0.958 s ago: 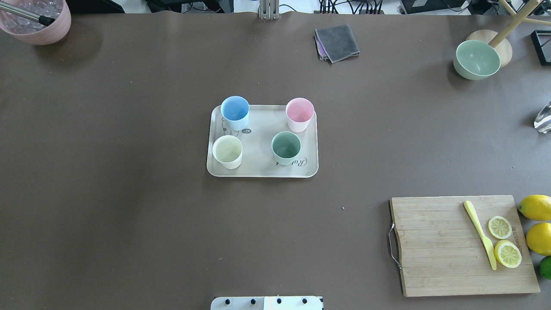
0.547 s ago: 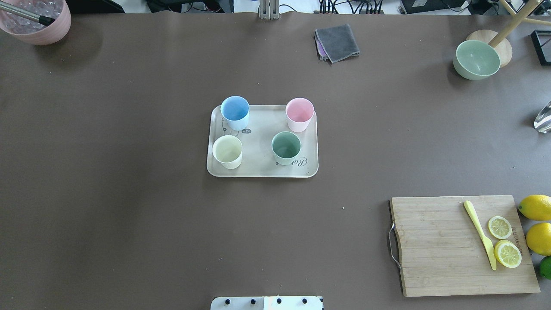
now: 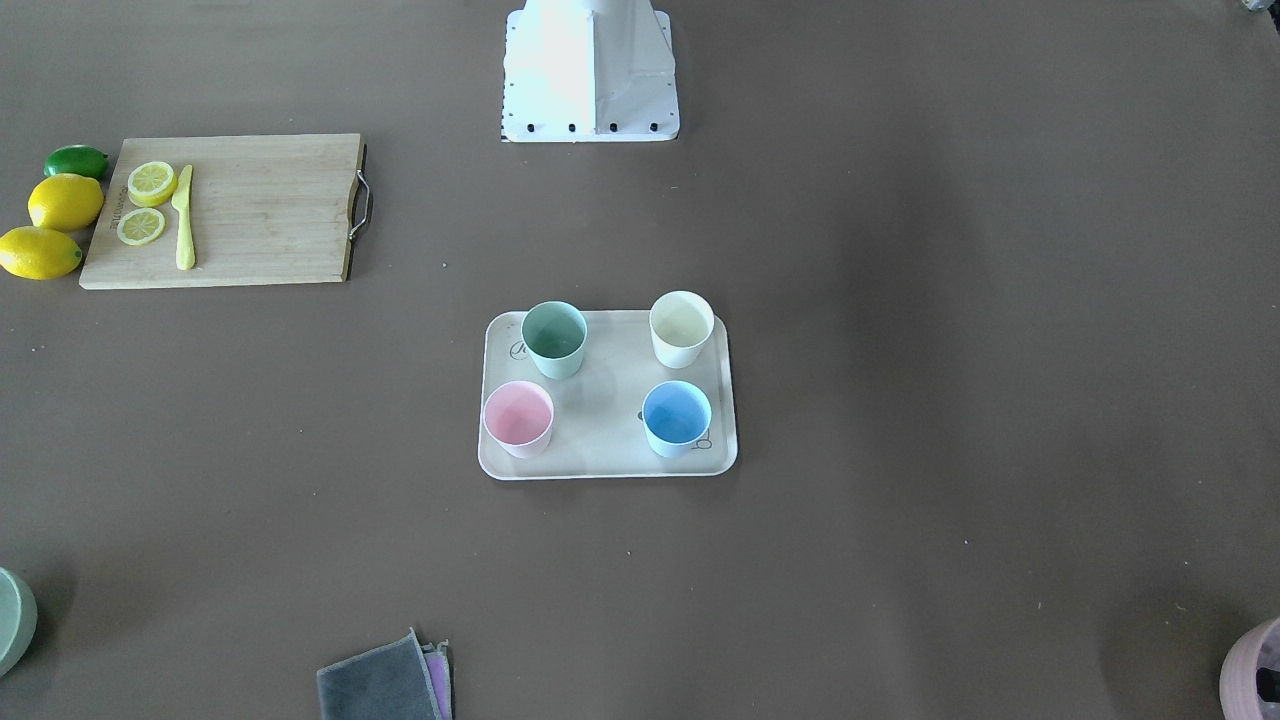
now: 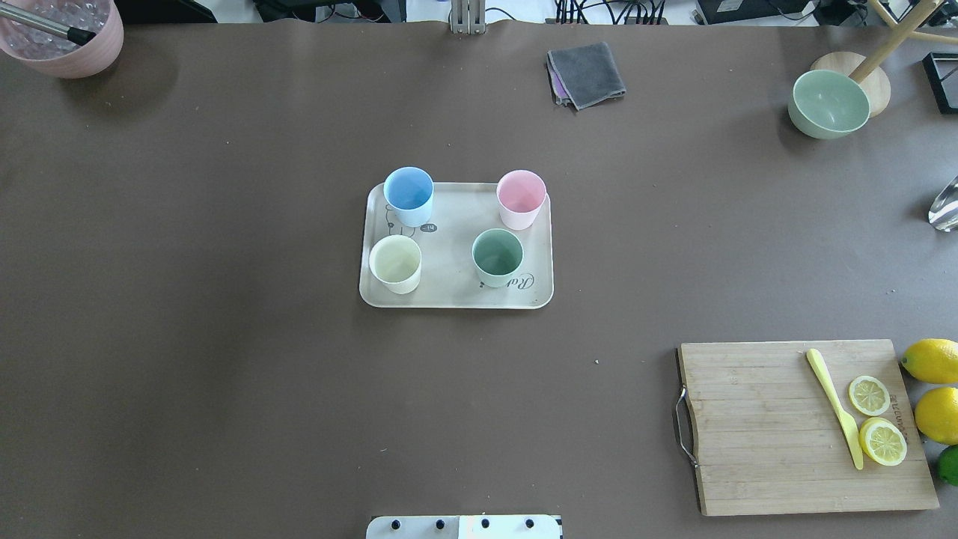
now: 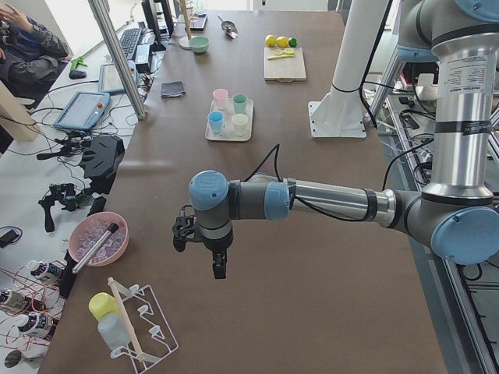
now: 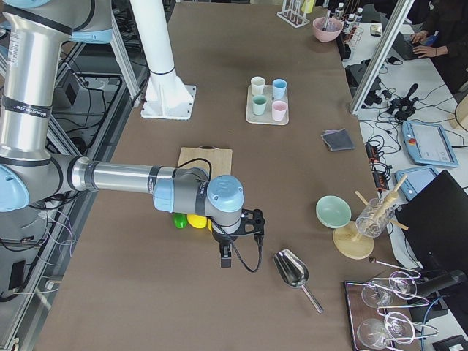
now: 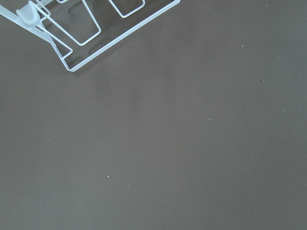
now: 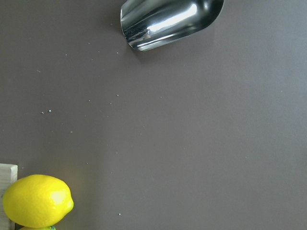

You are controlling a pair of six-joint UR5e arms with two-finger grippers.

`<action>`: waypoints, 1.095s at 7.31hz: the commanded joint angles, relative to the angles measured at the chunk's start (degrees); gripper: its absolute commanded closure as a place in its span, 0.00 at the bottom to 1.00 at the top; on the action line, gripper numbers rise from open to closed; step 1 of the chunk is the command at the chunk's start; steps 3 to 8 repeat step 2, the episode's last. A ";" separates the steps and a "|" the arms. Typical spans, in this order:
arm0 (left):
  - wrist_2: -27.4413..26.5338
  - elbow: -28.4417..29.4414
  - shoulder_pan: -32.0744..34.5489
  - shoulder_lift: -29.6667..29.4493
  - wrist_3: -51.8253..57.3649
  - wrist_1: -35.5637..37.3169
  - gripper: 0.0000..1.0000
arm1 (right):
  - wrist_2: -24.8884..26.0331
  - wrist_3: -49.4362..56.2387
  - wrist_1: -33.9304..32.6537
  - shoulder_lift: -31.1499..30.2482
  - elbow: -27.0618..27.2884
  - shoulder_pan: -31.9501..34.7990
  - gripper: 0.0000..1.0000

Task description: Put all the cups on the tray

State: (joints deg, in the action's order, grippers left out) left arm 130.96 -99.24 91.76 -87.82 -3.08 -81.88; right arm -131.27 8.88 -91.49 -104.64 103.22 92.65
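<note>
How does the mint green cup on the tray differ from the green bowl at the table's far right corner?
The mint green cup is narrow and tapered; the green bowl is wide, rounded and larger. The cup stands on the tray; the bowl sits well off it, by a wooden stand. Both are upright, empty and handleless.

You work at a long table [image 4: 224, 374] covered with a matte brown sheet. It is lit evenly from above, so the shadows on it are soft and faint. Along the far side runs a white bench [image 6: 439, 91] strewn with black cables, carrying a keyboard [image 5: 129, 40] and a blue-edged tablet [image 5: 82, 111]. A slanted aluminium post [image 5: 117, 58] rises between bench and table. Beyond the table's near edge you see grey floor [image 6: 14, 322] and metal framing.
</note>
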 commanded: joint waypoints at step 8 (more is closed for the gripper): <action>0.00 -0.08 -0.09 -0.07 0.00 -0.04 0.01 | -0.39 0.00 0.09 -0.04 0.05 -0.02 0.00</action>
